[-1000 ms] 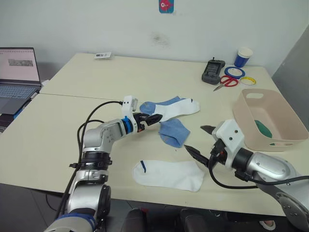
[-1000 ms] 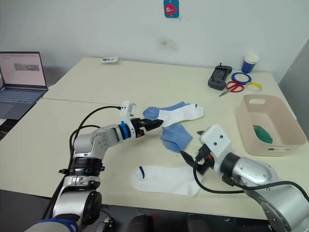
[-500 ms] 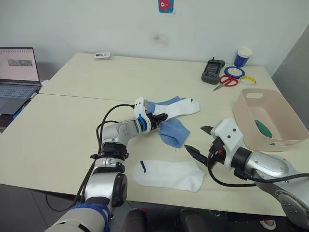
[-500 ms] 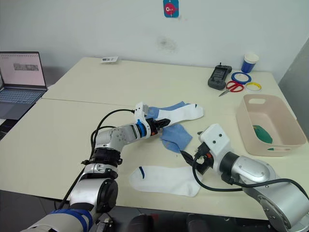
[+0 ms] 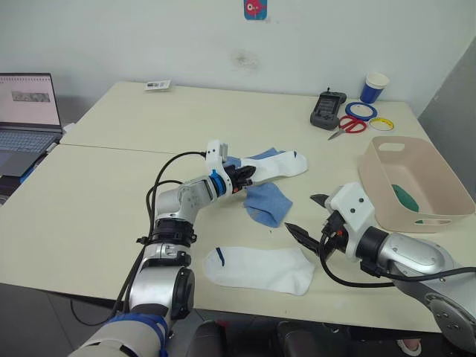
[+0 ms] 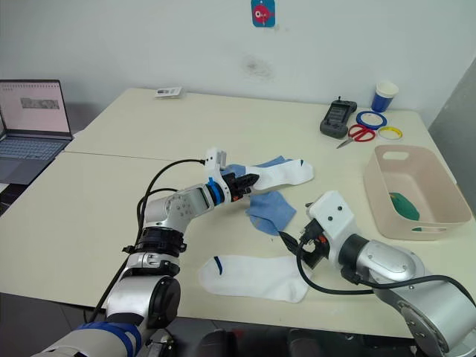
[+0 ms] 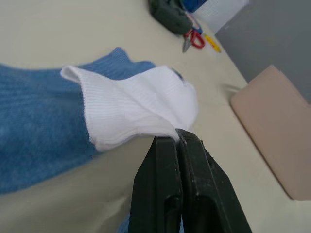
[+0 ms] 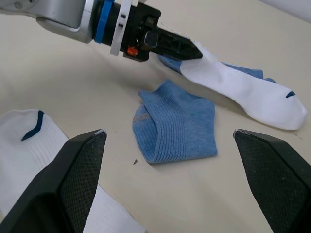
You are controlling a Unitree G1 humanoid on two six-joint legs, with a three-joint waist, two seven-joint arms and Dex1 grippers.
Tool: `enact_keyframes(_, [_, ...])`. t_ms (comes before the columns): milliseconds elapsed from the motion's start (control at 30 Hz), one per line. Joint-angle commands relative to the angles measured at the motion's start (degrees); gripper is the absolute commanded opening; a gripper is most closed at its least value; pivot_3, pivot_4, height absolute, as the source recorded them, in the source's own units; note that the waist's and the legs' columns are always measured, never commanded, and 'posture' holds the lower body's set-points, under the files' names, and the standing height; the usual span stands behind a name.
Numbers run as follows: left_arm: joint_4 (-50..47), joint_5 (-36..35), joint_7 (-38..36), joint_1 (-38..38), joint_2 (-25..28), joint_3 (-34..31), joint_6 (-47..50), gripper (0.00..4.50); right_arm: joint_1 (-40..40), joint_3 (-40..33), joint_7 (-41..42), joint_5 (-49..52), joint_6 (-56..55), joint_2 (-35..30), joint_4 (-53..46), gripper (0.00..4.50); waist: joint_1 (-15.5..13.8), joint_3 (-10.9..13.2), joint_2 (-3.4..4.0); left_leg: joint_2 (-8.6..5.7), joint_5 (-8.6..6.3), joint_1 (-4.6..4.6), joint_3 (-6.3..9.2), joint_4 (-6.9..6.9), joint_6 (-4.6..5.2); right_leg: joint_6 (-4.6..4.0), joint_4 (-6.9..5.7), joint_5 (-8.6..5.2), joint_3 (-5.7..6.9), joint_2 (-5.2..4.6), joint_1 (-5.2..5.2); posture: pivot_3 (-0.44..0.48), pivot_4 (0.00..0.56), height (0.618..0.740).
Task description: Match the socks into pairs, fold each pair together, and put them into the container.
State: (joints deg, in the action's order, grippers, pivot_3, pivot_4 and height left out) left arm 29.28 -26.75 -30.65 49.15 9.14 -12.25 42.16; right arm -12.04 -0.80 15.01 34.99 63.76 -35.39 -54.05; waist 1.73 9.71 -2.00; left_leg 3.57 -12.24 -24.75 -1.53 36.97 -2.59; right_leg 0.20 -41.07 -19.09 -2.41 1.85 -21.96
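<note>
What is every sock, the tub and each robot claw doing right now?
Left claw: shut on the far white sock's edge.
Far white sock: pinched, edge lifted, lying over a blue sock.
Blue sock: folded, loose on the table.
Near white sock: flat, untouched.
Right claw: open, holding nothing.
Pink tub: upright, with something green inside.
Laptop: open, screen lit.

I see a cream tabletop (image 5: 111, 201) with a seam across it, a plain white wall (image 5: 149, 37) behind, and a grey panel (image 5: 450, 97) at right.
</note>
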Motion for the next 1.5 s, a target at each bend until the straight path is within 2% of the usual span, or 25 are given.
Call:
enact_keyframes(33, [-4.67, -2.42, -1.55, 0.42, 2.16, -1.96, -0.66, 0.03, -0.58, -0.53, 0.57, -0.03, -1.13, -0.52, -1.75, 4.5, 0.0, 0.0, 0.0, 0.0, 0.0, 0.0, 0.01, 0.0, 0.0, 0.0, 0.0, 0.0, 0.01, 0.0, 0.0, 0.0, 0.15, 0.725])
enact_keyframes(267, [-9.37, -8.96, -6.23, 2.68, 10.67, -5.9, 5.75, 0.03, -0.57, -0.54, 1.45, -0.45, -1.89, -0.98, -1.28, 4.5, 0.04, 0.01, -0.01, 0.03, 0.0, 0.0, 0.02, -0.01, 0.0, 0.01, 0.0, -0.01, 0.01, 0.0, -0.02, 0.0, 0.15, 0.725])
enact_keyframes(433, [-13.57, -14.21, -12.82, 4.02, 20.84, -6.49, 14.34, 0.03, -0.6, 0.01, 2.18, -0.51, -2.77, -0.85, -0.75, 4.5, 0.08, 0.02, -0.03, 0.08, 0.0, -0.01, 0.02, -0.01, -0.01, 0.02, 0.01, -0.01, 0.0, -0.03, -0.02, 0.0, 0.15, 0.725])
enact_keyframes(600, [-14.7, -14.03, -23.07, 6.32, 35.65, -1.1, 20.63, 0.03, 0.42, -0.49, 3.41, -0.83, -3.95, -1.41, -0.31, 4.5, 0.19, 0.06, -0.05, 0.08, 0.01, -0.01, 0.03, -0.04, -0.02, 0.02, -0.01, -0.01, 0.02, -0.01, -0.08, 0.0, 0.15, 0.725])
enact_keyframes(733, [-14.0, -11.18, -32.43, 7.58, 41.88, 7.06, 19.46, 0.03, 0.79, -0.23, 4.22, -1.43, -4.97, -1.88, 0.98, 4.5, -0.06, 0.07, -0.04, 0.1, -0.03, 0.01, 0.05, -0.05, 0.05, 0.01, -0.02, -0.01, 0.04, -0.05, -0.07, 0.0, 0.15, 0.725])
enact_keyframes(833, [-17.97, -9.65, -36.87, 5.05, 42.02, 13.43, 18.08, 0.03, 1.09, -0.11, 4.76, -1.77, -5.26, -2.57, 1.29, 4.5, -0.31, 0.07, -0.03, 0.04, -0.1, 0.01, 0.03, -0.03, 0.18, 0.01, -0.03, -0.01, 0.09, -0.25, -0.04, 0.0, 0.15, 0.725])
enact_keyframes(967, [-24.28, -10.89, -35.95, 0.68, 36.42, 17.59, 19.66, 0.03, 2.38, -0.75, 4.91, -2.44, -5.05, -3.48, 0.79, 4.5, -0.19, 0.09, -0.06, 0.02, -0.11, -0.03, -0.05, 0.02, 0.2, 0.02, 0.01, -0.01, 0.02, -0.38, -0.04, 0.0, 0.15, 0.725])
enact_keyframes(1133, [-28.77, -9.89, -32.05, -4.65, 26.05, 23.47, 19.12, 0.03, 6.42, -2.61, 4.03, -2.96, -4.07, -4.55, -2.08, 4.5, -0.17, 0.09, -0.07, 0.04, -0.11, -0.05, 0.0, -0.02, 0.2, 0.01, -0.01, -0.01, 0.02, -0.32, -0.08, 0.0, 0.15, 0.725])
enact_keyframes(1233, [-31.74, -8.79, -31.33, -6.83, 23.96, 26.75, 18.92, 0.03, 8.83, -3.46, 3.16, -2.94, -3.4, -4.77, -3.86, 4.5, -0.02, 0.09, -0.07, 0.05, -0.11, -0.05, 0.01, -0.03, 0.2, 0.02, -0.01, -0.01, 0.0, -0.27, -0.07, 0.0, 0.15, 0.725])
enact_keyframes(1467, [-33.12, -8.17, -25.78, -9.2, 17.53, 27.69, 18.58, 0.03, 12.42, -4.25, 2.06, -3.38, -3.42, -5.14, -5.3, 4.5, 0.09, 0.08, -0.05, 0.03, -0.11, 0.0, 0.03, -0.01, 0.2, 0.02, -0.04, -0.01, -0.04, -0.14, -0.04, 0.0, 0.15, 0.725])
enact_keyframes(1500, [-34.09, -8.09, -25.16, -9.66, 16.97, 27.82, 18.4, 0.43, 12.77, -4.21, 2.0, -3.45, -3.53, -5.22, -5.38, 4.5, 0.1, 0.08, -0.05, 0.02, -0.11, 0.0, 0.0, -0.01, 0.21, 0.02, -0.02, -0.01, -0.07, -0.12, -0.04, 0.0, 0.15, 0.725])
